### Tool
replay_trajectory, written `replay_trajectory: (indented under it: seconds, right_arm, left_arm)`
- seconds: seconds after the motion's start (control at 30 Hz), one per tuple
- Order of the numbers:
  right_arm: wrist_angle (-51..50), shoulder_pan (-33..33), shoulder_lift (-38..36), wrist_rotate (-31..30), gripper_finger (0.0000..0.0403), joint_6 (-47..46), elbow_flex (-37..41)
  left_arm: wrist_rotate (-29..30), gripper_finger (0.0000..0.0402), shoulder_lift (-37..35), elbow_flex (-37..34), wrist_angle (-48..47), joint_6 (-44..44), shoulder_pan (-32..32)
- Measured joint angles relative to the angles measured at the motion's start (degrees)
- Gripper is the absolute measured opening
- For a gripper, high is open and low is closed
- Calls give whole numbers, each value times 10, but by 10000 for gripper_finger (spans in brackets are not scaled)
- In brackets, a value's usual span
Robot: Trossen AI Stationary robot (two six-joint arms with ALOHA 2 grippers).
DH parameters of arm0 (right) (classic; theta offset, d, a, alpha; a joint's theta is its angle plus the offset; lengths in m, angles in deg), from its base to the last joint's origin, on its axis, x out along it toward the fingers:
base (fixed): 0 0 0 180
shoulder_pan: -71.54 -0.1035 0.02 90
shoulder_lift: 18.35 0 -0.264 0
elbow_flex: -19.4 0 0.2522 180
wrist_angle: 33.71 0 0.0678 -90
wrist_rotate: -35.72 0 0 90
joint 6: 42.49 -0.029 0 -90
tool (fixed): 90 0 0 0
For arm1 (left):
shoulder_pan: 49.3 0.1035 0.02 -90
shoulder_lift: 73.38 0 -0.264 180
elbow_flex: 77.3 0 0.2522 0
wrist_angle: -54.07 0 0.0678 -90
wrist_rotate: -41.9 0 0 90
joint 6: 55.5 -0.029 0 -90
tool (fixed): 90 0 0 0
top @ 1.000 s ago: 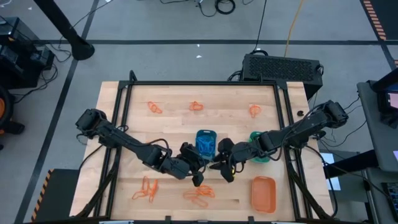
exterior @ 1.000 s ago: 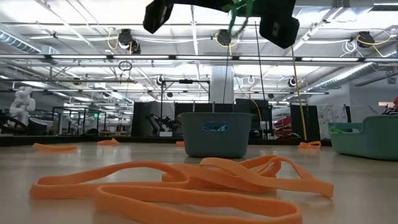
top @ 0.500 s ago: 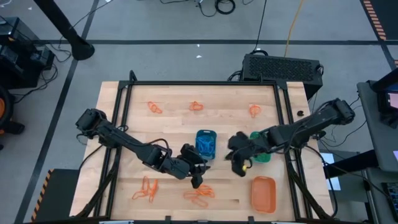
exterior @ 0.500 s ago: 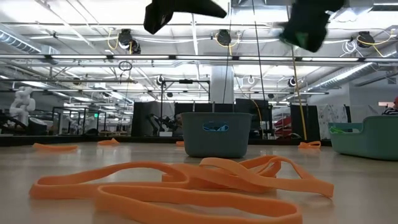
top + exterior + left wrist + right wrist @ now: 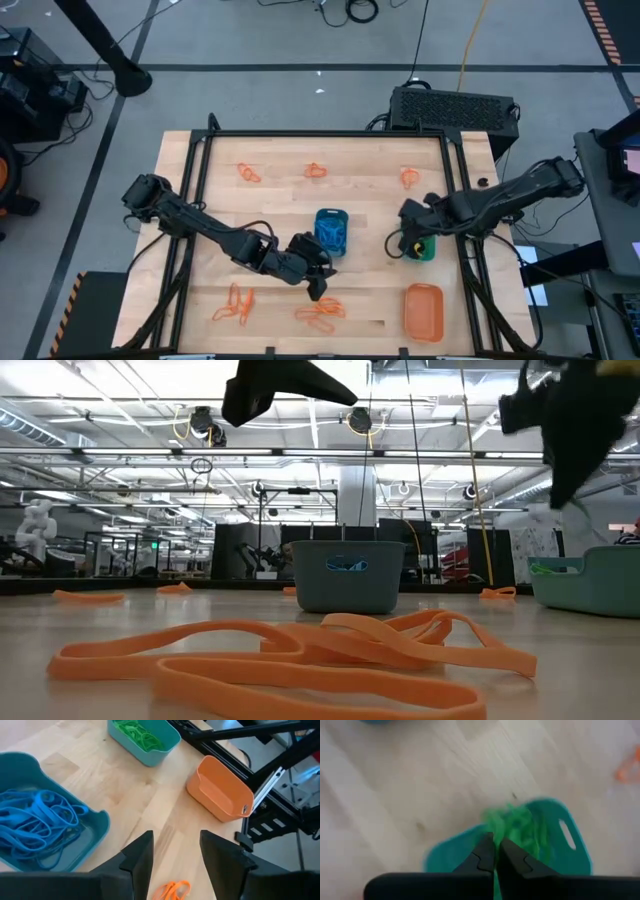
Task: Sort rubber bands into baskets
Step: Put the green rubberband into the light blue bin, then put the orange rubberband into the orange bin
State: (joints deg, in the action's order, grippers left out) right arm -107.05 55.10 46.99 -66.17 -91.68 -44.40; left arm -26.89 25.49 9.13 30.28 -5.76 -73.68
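Green rubber band (image 5: pixel 493 879) pinched in right claw (image 5: pixel 494 854), fingers pressed together on it, poised just over teal basket (image 5: pixel 560 852). Best done by centring above the green pile, lowering inside the rim, then spreading wide so nothing snags or springs onto the worktop (image 5: pixel 280 205). Left claw (image 5: pixel 175 851) spread and empty, near the teal basket's neighbour, the blue basket (image 5: pixel 331 228). Orange bands (image 5: pixel 320 312) lying well apart from the teal basket; orange basket (image 5: pixel 423 310) just beside it.

A wooden table (image 5: pixel 280 200) carries a black metal frame (image 5: pixel 325 134). A black box (image 5: pixel 455 106) sits on the floor beyond its far right corner.
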Motion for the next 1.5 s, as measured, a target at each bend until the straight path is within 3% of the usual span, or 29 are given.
replay_trajectory:
  seconds: [0.17,0.37,0.73,0.87,1.0,1.17,1.3,1.5]
  right_arm:
    - [3,7,0,2,2,-42,51]
    - [4,7,0,0,29,-52,57]
    - [-36,25,2,5,120,-61,57]
    - [-36,36,2,14,159,-62,57]
    - [-38,45,0,32,187,-86,49]
    - [-9,48,-1,27,201,-175,12]
    - [111,47,-1,13,199,-220,-12]
    - [347,21,-1,14,194,-209,-23]
  left_arm:
    - [0,168,0,0,0,24,0]
    - [0,168,0,0,1,51,1]
    - [0,168,0,0,-3,69,3]
    - [-13,168,-4,1,-59,61,4]
    - [-70,168,-5,1,-114,-6,12]
    - [-116,168,-5,1,-145,-156,49]
    - [-138,168,-5,1,-170,-279,89]
    - [-196,168,-5,1,-185,-433,162]
